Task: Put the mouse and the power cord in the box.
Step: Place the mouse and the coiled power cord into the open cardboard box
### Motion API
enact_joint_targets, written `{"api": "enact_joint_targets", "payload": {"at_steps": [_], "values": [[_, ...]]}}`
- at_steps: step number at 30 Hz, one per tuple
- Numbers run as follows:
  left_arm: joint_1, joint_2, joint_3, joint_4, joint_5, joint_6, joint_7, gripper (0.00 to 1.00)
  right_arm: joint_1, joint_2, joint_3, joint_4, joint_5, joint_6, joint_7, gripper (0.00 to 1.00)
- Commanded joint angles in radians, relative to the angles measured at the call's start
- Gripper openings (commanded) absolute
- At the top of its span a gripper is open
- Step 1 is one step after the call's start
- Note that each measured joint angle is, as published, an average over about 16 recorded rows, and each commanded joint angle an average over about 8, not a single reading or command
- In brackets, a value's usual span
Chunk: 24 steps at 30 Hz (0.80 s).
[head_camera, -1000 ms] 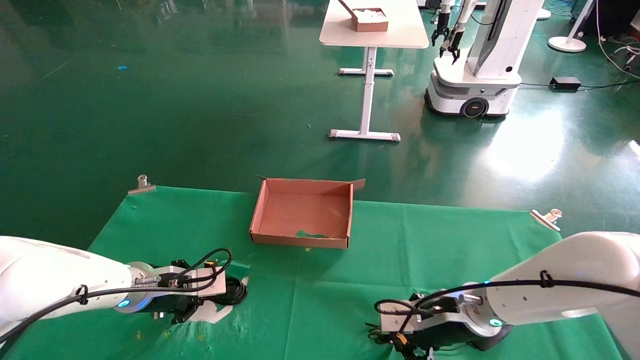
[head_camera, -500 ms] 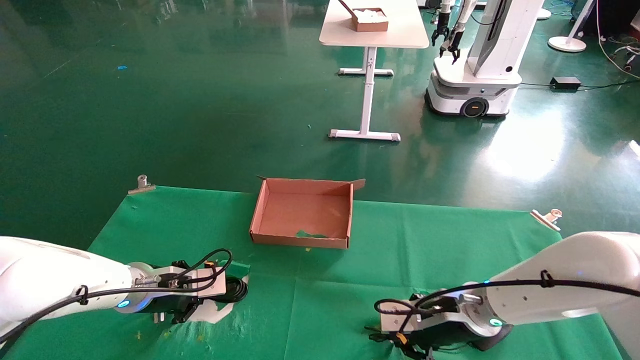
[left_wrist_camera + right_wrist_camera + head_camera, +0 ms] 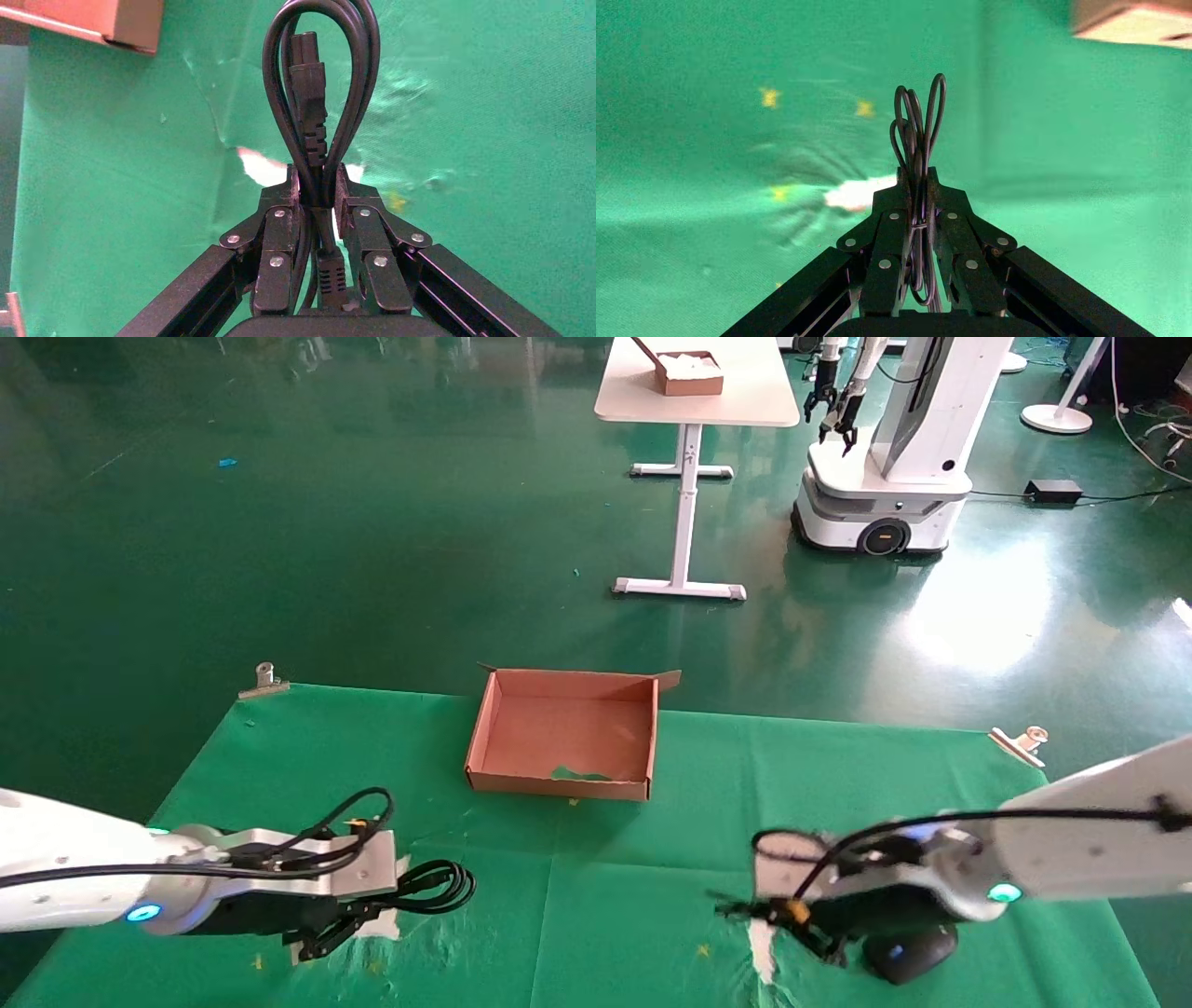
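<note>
The power cord [image 3: 320, 105] is gripped in a bundle by the left gripper [image 3: 318, 184]: its looped strands and one chunky plug are pinched between the closed jaws, and the loops are seen reaching out past the fingertips [image 3: 290, 184]. In the head view the same black loop [image 3: 438, 885] is seen sticking out ahead of the left gripper [image 3: 349, 919], low over the green cloth of the counter [image 3: 596, 877].

On the other side, the mouse [image 3: 911, 952] is found just below the right gripper [image 3: 819, 933], with a small blue mark on its top. Its thin wire [image 3: 918, 137] is clamped as a coil between the closed jaws of the right gripper [image 3: 918, 184], thin loops standing out beyond the fingertips. Whether the mouse rests on the cloth or hangs clear cannot be told.

The box [image 3: 562, 733] is placed well ahead of both sets of jaws, roughly between them, open side up near the far edge of the counter; neither item is in it yet. A corner of it is caught in each wrist view [image 3: 105, 21] [image 3: 1137, 21].

Bare white patches are seen in the cloth near each gripper [image 3: 759, 952]. Beyond the counter, a white table [image 3: 694, 393] carrying a smaller box and another robot [image 3: 885, 477] are seen on the green floor.
</note>
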<state>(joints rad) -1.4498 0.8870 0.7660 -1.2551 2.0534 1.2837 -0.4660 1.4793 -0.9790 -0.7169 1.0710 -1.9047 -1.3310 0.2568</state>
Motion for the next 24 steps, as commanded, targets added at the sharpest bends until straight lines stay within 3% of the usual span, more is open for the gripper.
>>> {"api": "enact_joint_targets", "payload": {"at_steps": [1,7,12,19,24], "values": [[0.0,-0.026,-0.013,-0.035,-0.028,0.023,-0.018,0.0,0.008,0.028,0.014,0.043,0.008,-0.009,0.027,0.0],[-0.048,-0.007,-0.044,-0.059,-0.064,0.02,-0.044,0.0,0.049,0.05,0.043,0.089,0.002,0.01,0.067,0.0],[-0.064,0.078,-0.045,-0.052,-0.026,-0.05,-0.081,0.0,0.075,0.054,0.056,0.102,-0.007,0.023,0.09,0.0],[-0.027,0.253,-0.003,0.011,0.151,-0.264,-0.091,0.0,0.096,0.08,0.068,0.14,-0.011,0.013,0.117,0.0],[-0.004,0.392,0.054,0.172,0.342,-0.458,-0.048,0.0,0.104,0.114,0.079,0.184,-0.012,-0.003,0.143,0.0]]}}
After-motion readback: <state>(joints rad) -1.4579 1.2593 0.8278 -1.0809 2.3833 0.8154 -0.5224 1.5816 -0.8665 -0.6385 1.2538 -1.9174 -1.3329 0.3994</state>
